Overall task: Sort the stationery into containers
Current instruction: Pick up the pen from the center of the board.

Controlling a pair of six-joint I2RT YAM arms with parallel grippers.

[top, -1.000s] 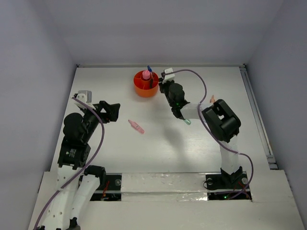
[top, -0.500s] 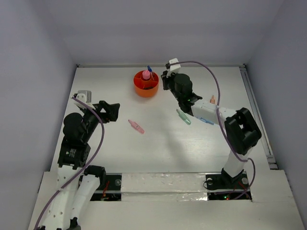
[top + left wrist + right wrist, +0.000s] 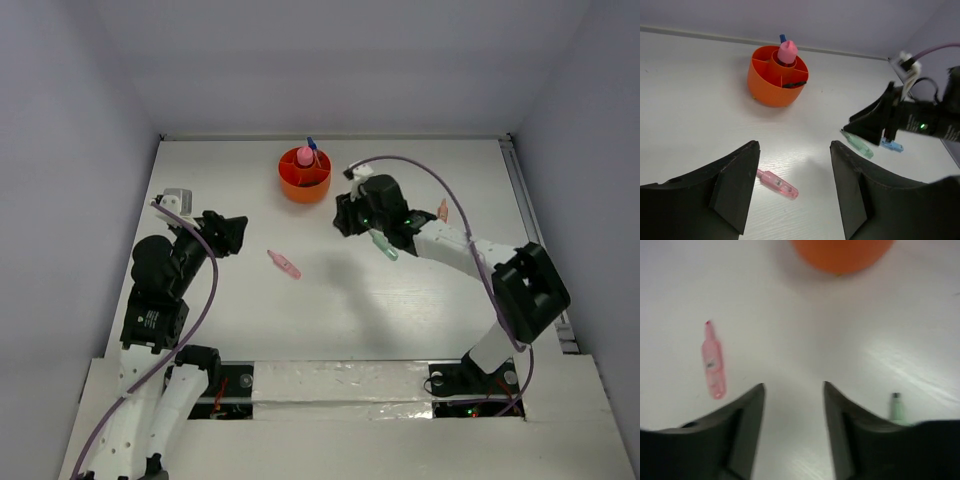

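Flat white tabletop [image 3: 230,180] with faint grain, boxed by plain pale grey walls [image 3: 330,60] on three sides; metal rail [image 3: 537,250] along its right edge. Round orange plastic tub [image 3: 300,190] with inner dividers, standing toward the far wall; a pink rounded piece [image 3: 787,51] upright in its central well, a blue tip [image 3: 782,38] behind that, a dark item [image 3: 794,84] in one compartment. Translucent pink capsule [image 3: 285,265] lying nearward and slightly left of the tub; pale green capsule [image 3: 384,245] nearward and right of the tub, a small blue piece [image 3: 891,145] just beyond it; orange-pink piece [image 3: 442,209] farther right. Left gripper [image 3: 795,185] well left of the tub, fingers spread, empty; right gripper [image 3: 792,425] just right of the tub, fingers parted, empty.
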